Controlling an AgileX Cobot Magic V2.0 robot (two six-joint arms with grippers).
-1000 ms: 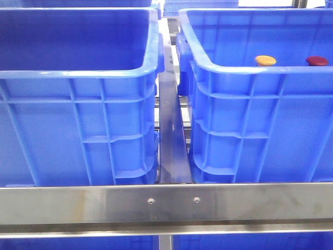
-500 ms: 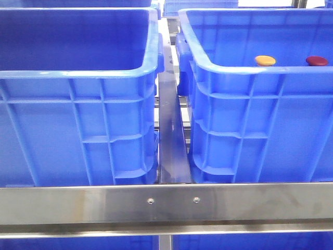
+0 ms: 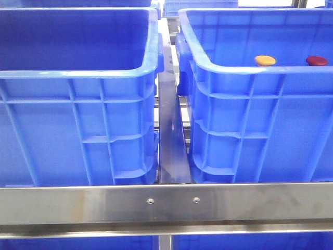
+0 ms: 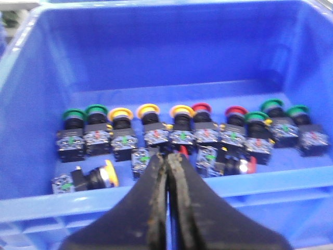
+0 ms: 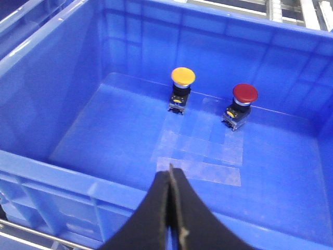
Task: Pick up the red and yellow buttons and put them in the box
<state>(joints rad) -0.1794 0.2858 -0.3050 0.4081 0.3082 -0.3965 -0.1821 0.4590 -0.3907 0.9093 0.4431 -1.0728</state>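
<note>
Buttons, yellow [image 5: 183,76] and red [image 5: 245,93], stand upright inside the box [image 5: 47,161], probably light, rigid, best pinched under the cap; both grippers [image 5: 170,179] [image 4: 166,166] closed, empty.

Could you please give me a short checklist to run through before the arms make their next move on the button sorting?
1. Yellow button in the right-hand box: ok, standing upright on the floor.
2. Red button in the same box: ok, upright beside the yellow one, apart from it.
3. Left gripper free to pick: ok, shut with nothing between its fingers, poised over the left crate.
4. Right gripper free: ok, shut and holding nothing, above the near rim of the box.
5. More red and yellow buttons available: ok, a row of mixed buttons sits in the left crate.
6. Whether more are required: cannot tell.
</note>
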